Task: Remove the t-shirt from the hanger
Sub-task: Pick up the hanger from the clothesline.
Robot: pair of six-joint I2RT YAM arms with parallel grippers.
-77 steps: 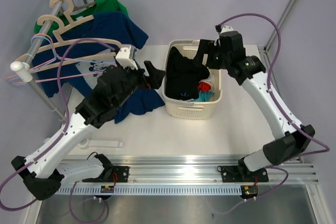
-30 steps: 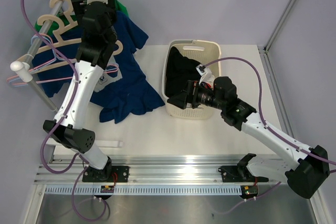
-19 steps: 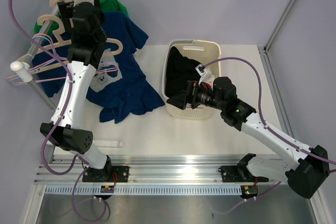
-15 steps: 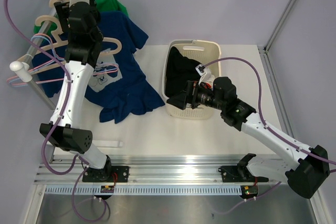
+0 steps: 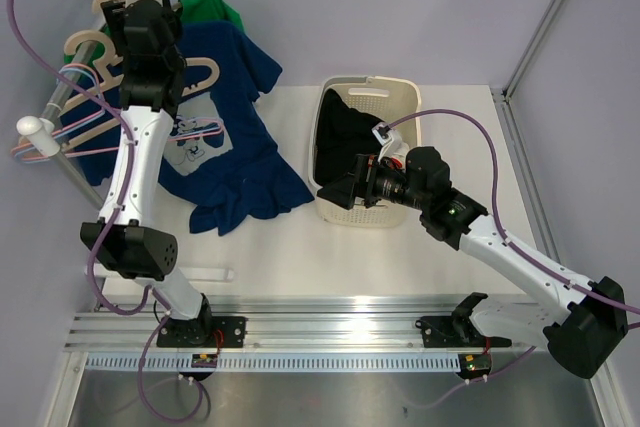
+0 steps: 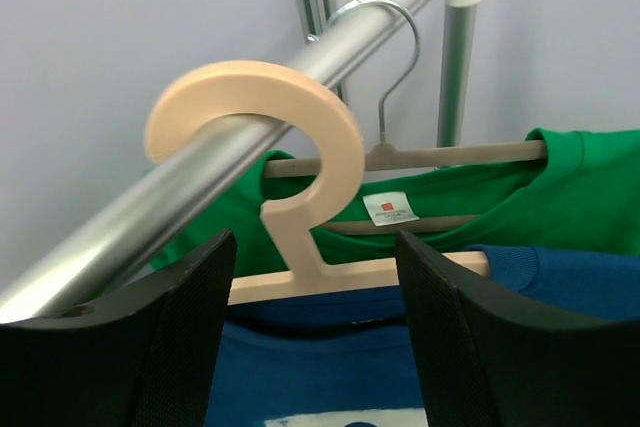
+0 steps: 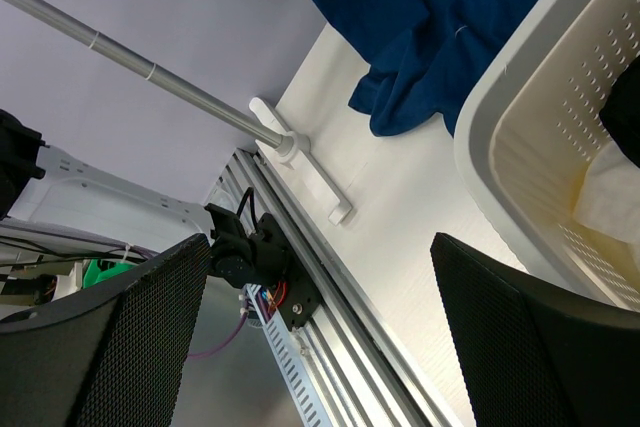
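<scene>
"Closing already?"

"Not yet. My left gripper (image 6: pixel 312 259) is open, jaws either side of the wooden hanger (image 6: pixel 292 142) at its neck, touching nothing. Over the last second it slid left to the rail (image 6: pixel 190 192) and narrowed, so I judge the grasp comes next."

"The shirt?"

"The blue t-shirt (image 5: pixel 240 162) still hangs on it, hem on the desk (image 5: pixel 280 247). My left arm (image 5: pixel 135 167) stretches tall into the upper left. My right gripper (image 7: pixel 320 247) gapes idle beside the basket (image 7: pixel 540 147)."

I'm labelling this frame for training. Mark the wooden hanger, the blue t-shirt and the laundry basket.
wooden hanger (image 6: pixel 250 85): left wrist view, top of its hook's arch.
blue t-shirt (image 5: pixel 245 182): top external view, lower body fabric.
laundry basket (image 5: pixel 370 80): top external view, far rim.
</scene>
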